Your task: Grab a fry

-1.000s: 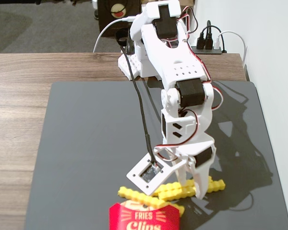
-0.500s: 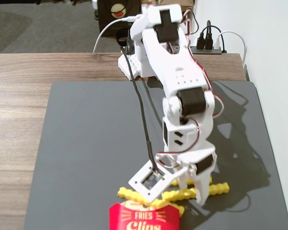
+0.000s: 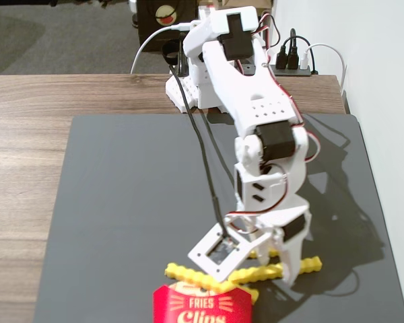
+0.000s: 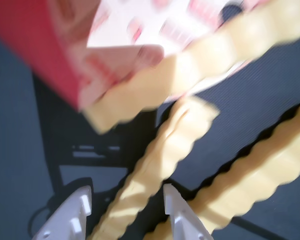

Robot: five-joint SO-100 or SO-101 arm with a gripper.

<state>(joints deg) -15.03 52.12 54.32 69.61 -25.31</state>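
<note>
Beside red "FRIES Clips" carton (image 3: 202, 304), open tool (image 4: 127, 202) straddling yellow fry (image 4: 160, 160), dark mat (image 3: 135, 202)

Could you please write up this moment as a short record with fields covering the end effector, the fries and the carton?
surface: dark mat on a wooden table
end effector: low over the mat, fingers open
fry between fingers: yellow crinkle-cut fry lies in the gap in the wrist view; contact cannot be told
other fries: one lies across the carton's mouth, one loose on the mat just right of the fingers in the wrist view
carton: red fries carton at the mat's near edge in the fixed view
</note>
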